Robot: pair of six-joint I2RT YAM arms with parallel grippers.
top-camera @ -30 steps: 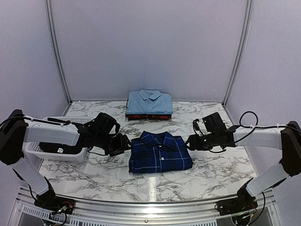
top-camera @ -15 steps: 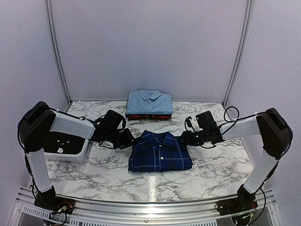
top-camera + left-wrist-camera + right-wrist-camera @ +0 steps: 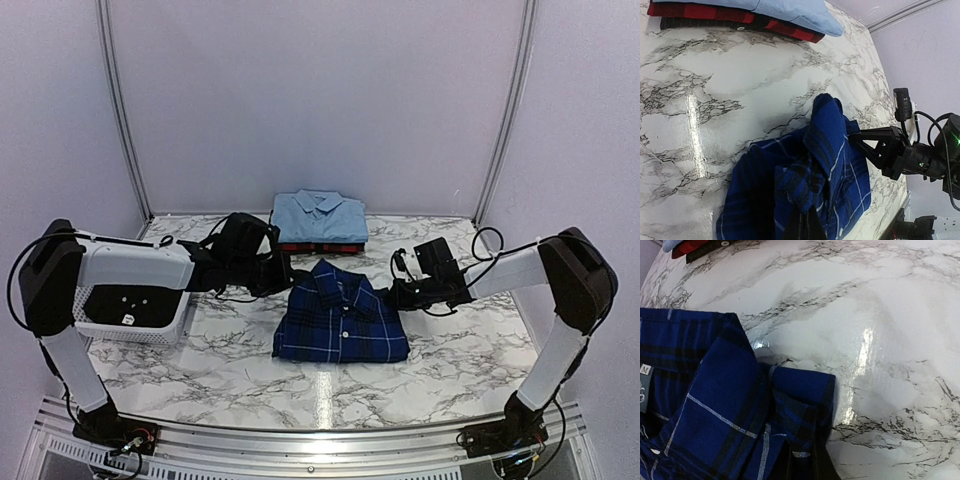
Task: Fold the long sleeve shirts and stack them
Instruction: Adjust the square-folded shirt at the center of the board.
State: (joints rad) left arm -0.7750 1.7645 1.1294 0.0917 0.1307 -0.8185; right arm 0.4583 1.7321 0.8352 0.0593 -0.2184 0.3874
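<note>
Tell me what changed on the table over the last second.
The left gripper and right gripper moved in to the far corners of the navy plaid shirt, the left pinched shut and raised its corner, and the right is still closing. The light blue shirt on the red-and-black plaid shirt and the basket stayed put.

A white slotted plastic basket (image 3: 140, 320) sits at the left edge of the white, grey-veined marble surface (image 3: 220, 375).
</note>
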